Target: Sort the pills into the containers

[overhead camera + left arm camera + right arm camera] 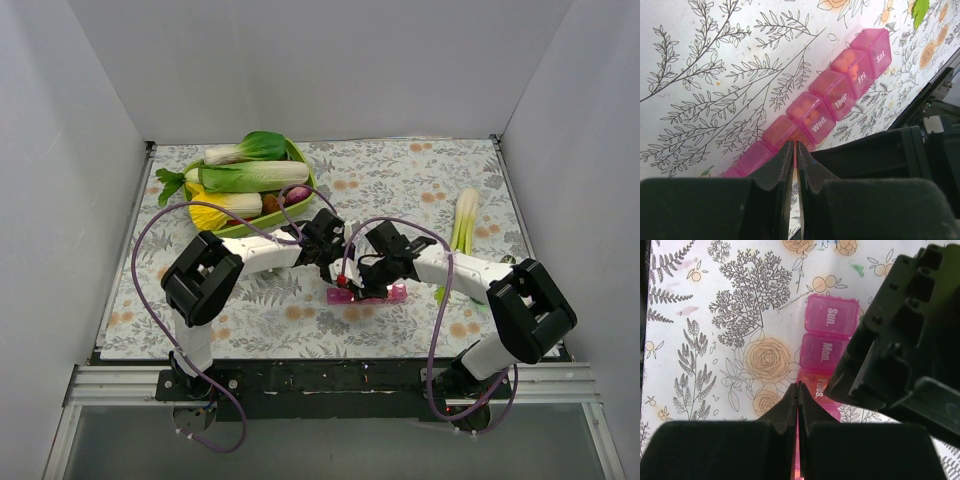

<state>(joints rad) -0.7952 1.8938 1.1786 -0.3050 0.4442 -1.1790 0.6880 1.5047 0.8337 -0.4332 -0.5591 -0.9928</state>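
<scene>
The containers are one slim pink pill-box strip [397, 293] lying on the flowered cloth between my two arms. The left wrist view shows its Wed. to Sat. cells [840, 95], lids down, with orange pills [807, 111] showing through the plastic. Cells Sun., Mon. and Tues. [830, 320] appear in the right wrist view. My left gripper [795, 145] is shut, its tips right at the strip's near edge by the cell before Wed. My right gripper [799, 385] is shut too, tips at the Tues. cell's edge. I see nothing between either pair of fingers.
A green oval bowl [250, 229] with leafy vegetables stands at the back left, close behind the left arm. A pale green stalk [462, 225] lies at the right. White walls enclose the table on three sides. Each arm's black body crowds the other's wrist view.
</scene>
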